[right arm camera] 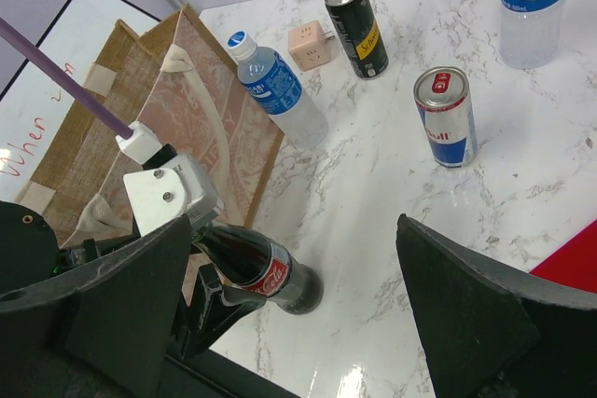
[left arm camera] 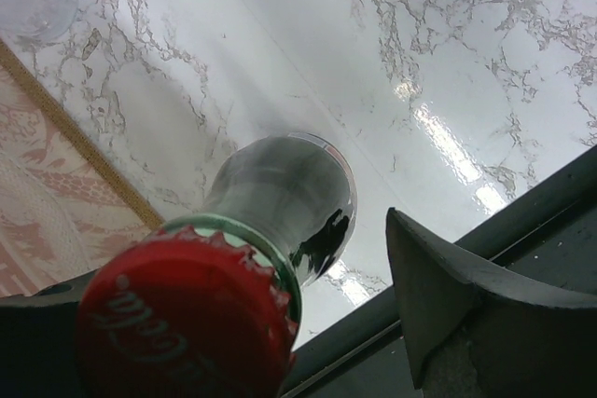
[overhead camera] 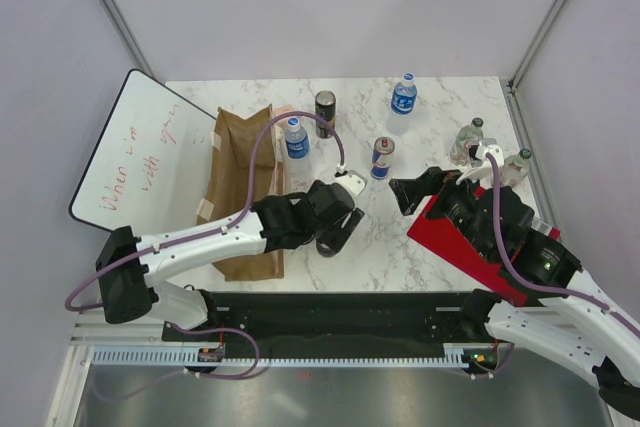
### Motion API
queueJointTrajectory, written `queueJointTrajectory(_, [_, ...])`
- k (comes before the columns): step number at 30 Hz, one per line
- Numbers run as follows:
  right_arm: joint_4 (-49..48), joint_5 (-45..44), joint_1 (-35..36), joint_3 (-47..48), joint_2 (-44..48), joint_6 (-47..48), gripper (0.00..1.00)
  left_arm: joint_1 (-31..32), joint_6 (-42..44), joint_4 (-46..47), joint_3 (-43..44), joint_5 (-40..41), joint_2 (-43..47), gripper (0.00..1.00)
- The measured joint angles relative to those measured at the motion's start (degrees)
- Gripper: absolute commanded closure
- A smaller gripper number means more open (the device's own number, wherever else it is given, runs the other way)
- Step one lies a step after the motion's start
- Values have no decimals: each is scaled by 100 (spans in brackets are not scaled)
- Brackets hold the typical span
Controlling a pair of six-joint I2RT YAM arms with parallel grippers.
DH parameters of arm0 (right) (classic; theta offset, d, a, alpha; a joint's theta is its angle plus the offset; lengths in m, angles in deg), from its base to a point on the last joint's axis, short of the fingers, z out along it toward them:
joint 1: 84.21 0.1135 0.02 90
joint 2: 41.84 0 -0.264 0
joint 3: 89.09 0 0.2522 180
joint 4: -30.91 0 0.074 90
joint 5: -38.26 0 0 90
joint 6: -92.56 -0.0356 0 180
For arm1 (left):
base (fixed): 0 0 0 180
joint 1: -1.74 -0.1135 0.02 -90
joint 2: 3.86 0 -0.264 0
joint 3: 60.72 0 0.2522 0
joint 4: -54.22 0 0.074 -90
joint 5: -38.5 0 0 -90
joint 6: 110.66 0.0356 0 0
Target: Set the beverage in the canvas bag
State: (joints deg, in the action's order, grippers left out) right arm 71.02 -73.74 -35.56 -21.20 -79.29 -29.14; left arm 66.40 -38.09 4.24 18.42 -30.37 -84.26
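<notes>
The marble table [overhead camera: 430, 107] has a whiteboard [overhead camera: 130, 152] with red writing leaning off its left edge. The tan-brown canvas bag [overhead camera: 240, 177] runs along that left edge, its mouth open upward. A red mat [overhead camera: 445, 237] lies at the near right corner. The left end effector [overhead camera: 338, 232] sits near the near edge, just beside the bag's near end. It is released: its fingers straddle the neck of the cola bottle [right arm camera: 266, 277], and one finger [left arm camera: 466, 314] is visibly apart from the glass. That bottle, red-capped, stands on the table outside the bag. The right end effector [overhead camera: 403, 194] hovers over the mat's far corner, spread wide with nothing between the fingers. A blue-labelled water bottle [overhead camera: 295, 137] stands against the bag's right side, and another [overhead camera: 403, 95] stands near the far edge. Two clear bottles [overhead camera: 468, 139] stand by the right edge. A black can [overhead camera: 325, 107] and a blue-and-silver can [overhead camera: 382, 157] stand mid-table, with a small pink cube [right arm camera: 306, 44] beside the black can.
</notes>
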Motion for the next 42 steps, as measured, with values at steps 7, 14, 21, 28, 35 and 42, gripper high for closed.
queueJointTrajectory(7, [0, -37, 0, 0, -7, 4, 2, 0, -138, 55, -184, 101, 358, 15])
queueJointTrajectory(14, [2, -35, 0, 0, 4, 0, 2, -4, -260, 466, -815, 179, 938, 5])
queueJointTrajectory(21, [11, -33, 0, 0, 127, -2, 2, -4, -258, 1036, -1298, 118, 1147, 10])
queueJointTrajectory(28, [24, -35, 0, 0, 175, -4, 2, -4, -243, 1510, -1515, 24, 1143, 15])
queueJointTrajectory(35, [24, -37, 0, -15, 199, -2, 2, -4, -92, 1860, -1543, -13, 1075, 25])
queueJointTrajectory(42, [33, -39, 0, -33, 205, -2, 2, -24, 68, 2094, -1556, -22, 960, 63])
